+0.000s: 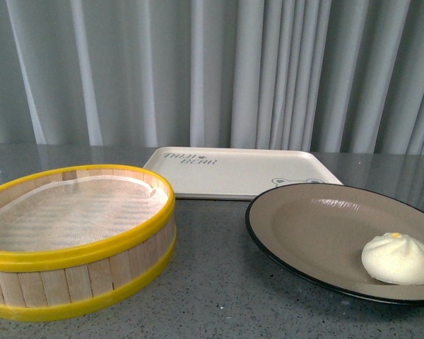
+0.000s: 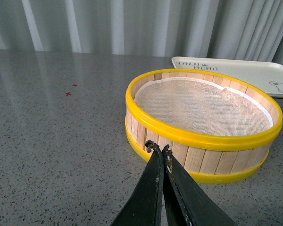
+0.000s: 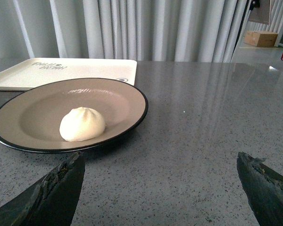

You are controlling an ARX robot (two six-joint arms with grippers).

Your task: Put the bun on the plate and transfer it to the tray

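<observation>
The grey speckled table (image 1: 219, 304) carries a yellow-rimmed wooden basket (image 1: 78, 279) on the left, the cream tray (image 1: 240, 173) at the back and the black-rimmed plate (image 1: 311, 226) on the right, just in front of the tray. The bun (image 1: 398, 258) sits on the plate, towards its right side. My right pincer (image 3: 159, 160) is spread wide and empty near the plate. My left pincer (image 2: 158, 149) is pressed closed on nothing beside the basket.

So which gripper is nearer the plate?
Right. The right gripper hangs open just short of the plate holding the bun; the left gripper is shut beside the steamer basket.
</observation>
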